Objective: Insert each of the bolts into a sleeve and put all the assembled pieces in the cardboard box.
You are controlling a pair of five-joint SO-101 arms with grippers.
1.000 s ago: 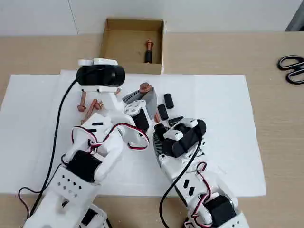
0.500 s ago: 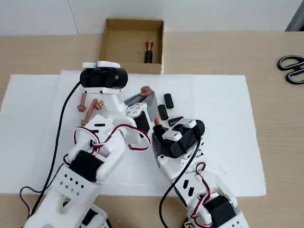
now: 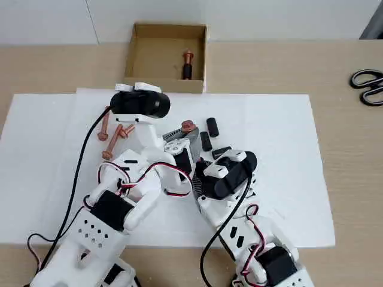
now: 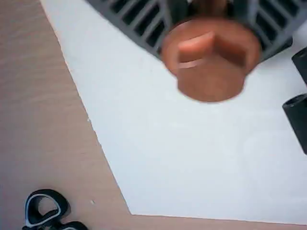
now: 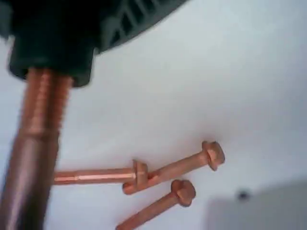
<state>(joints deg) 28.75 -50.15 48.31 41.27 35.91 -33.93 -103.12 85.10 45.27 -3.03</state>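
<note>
Pinches bolt [image 4: 211, 60] in left claw [image 3: 185, 133], sleeve [image 5: 50, 55] in right claw [image 5: 53, 28]; seems mid-insertion. Next calls for straight push home, then drop in box [image 3: 164, 85].

A light wooden table [image 3: 299, 66] spans the high view, and a large white sheet of paper [image 3: 287, 179] lies across its middle from 9 o'clock to 3 o'clock. A plain white wall [image 3: 251, 15] runs behind the far edge at 12 o'clock, with a grey slanted shape [image 3: 376, 24] in the corner near 1 o'clock. Black-handled scissors [image 3: 366, 88] lie on bare wood at 2 o'clock, under soft, even light.
</note>
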